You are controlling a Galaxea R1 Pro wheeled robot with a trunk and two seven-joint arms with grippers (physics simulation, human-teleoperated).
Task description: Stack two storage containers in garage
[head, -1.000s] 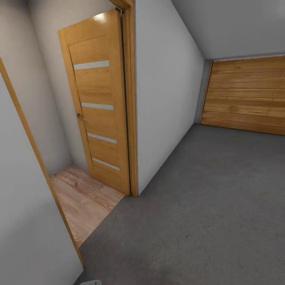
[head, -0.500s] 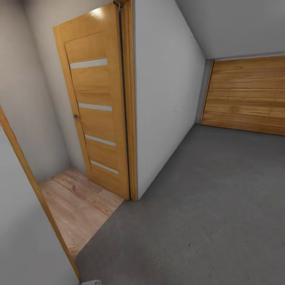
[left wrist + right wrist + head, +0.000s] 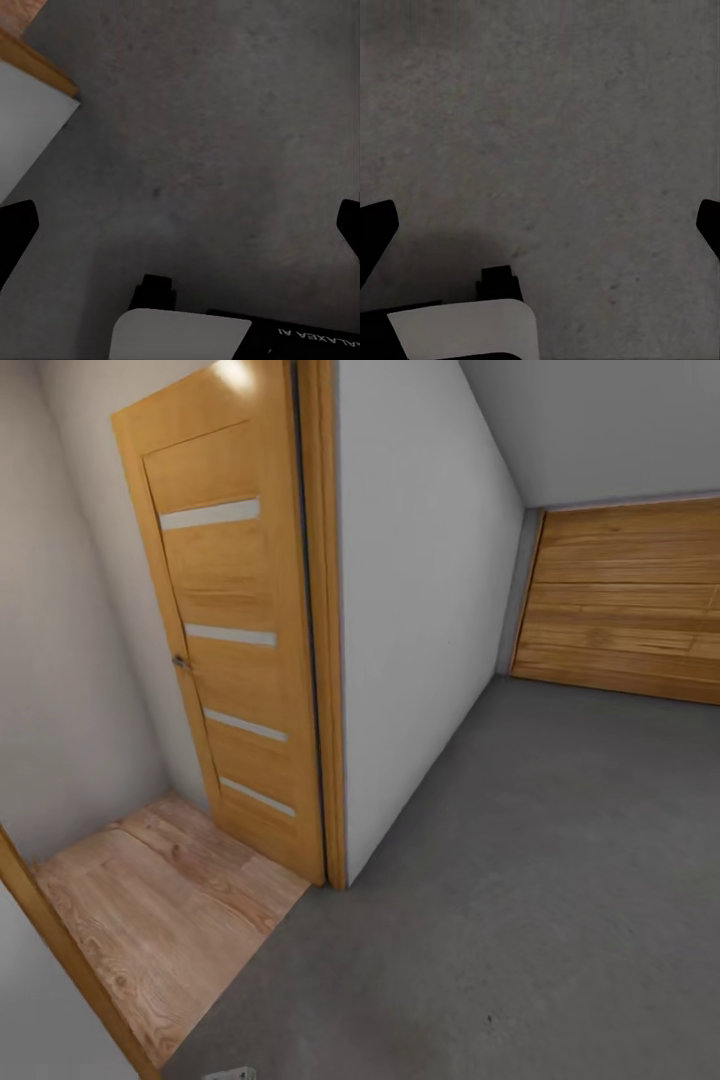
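Note:
The two storage containers are out of view, and so is the living room. I am in the garage, on its dark grey concrete floor [image 3: 520,900]. My left gripper [image 3: 180,225] hangs open over that floor, its black fingertips [image 3: 16,225] wide apart with nothing between them. My right gripper [image 3: 540,225] is open too, above bare concrete, and holds nothing.
An open wooden door [image 3: 225,630] with frosted strips leans into a small space with a light wood-plank floor [image 3: 150,900]. A white wall [image 3: 420,610] runs back to a wooden garage door [image 3: 625,600]. A wood door frame [image 3: 60,950] edges the lower left.
The whole head view has shifted: the near door frame at the left has slid down and out, more plank floor shows, and the open door looks larger.

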